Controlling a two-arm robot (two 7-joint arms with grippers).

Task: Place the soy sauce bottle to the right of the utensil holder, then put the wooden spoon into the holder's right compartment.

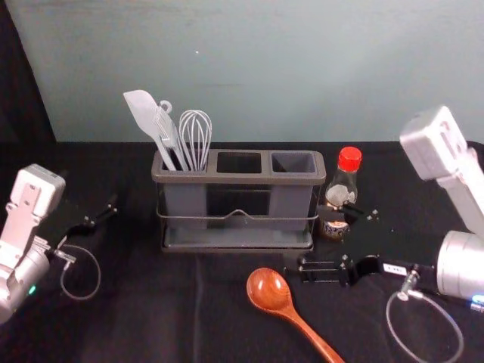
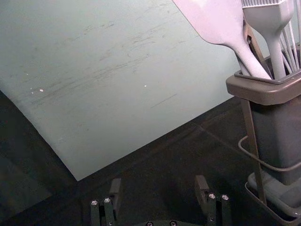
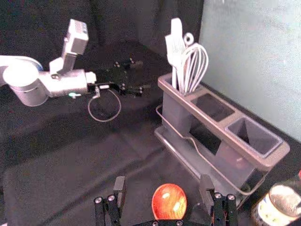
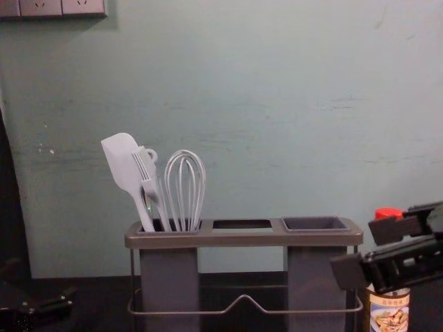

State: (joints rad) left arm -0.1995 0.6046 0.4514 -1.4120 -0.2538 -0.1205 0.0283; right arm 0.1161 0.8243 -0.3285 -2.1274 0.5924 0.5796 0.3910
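Bottle [image 1: 344,181] right of holder [image 1: 253,179], spoon [image 1: 269,290] in front. Right end effector [image 1: 304,239] front-right, left end effector [image 1: 106,211] off left, both wide open.

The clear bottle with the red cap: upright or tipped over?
Upright: the bottle has its cap at the top and its label below.

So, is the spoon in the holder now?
No, the spoon lies on the black cloth, in front of the holder.
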